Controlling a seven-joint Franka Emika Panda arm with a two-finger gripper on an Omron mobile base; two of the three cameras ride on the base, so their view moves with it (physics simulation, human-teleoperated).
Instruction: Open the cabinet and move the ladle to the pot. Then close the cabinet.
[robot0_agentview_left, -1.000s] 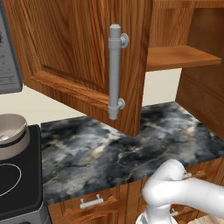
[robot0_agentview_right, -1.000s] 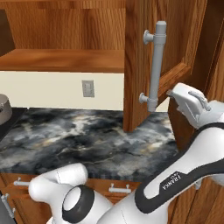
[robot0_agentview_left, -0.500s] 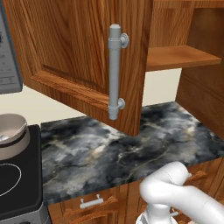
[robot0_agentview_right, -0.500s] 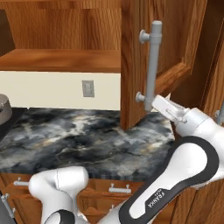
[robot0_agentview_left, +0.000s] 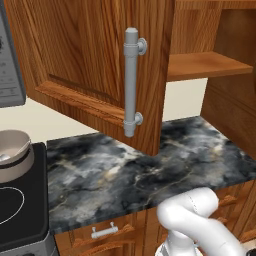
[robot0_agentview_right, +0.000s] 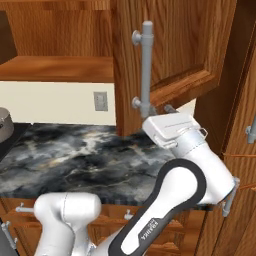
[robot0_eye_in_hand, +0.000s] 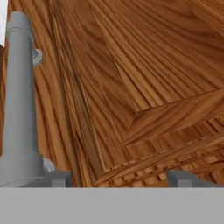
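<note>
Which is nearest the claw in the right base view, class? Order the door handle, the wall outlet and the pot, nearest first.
1. Door handle: right beside the claw, rising above it.
2. Wall outlet: on the pale wall left of the claw.
3. Pot: at the far left edge.

White Franka arm (robot0_agentview_right: 165, 200) folded into a tight elbow loop, forearm angled up and back. White hand block (robot0_agentview_right: 169, 127) raised high, facing away. Two-finger gripper (robot0_eye_in_hand: 116, 178): small grey tips set wide apart, nothing between them.
</note>
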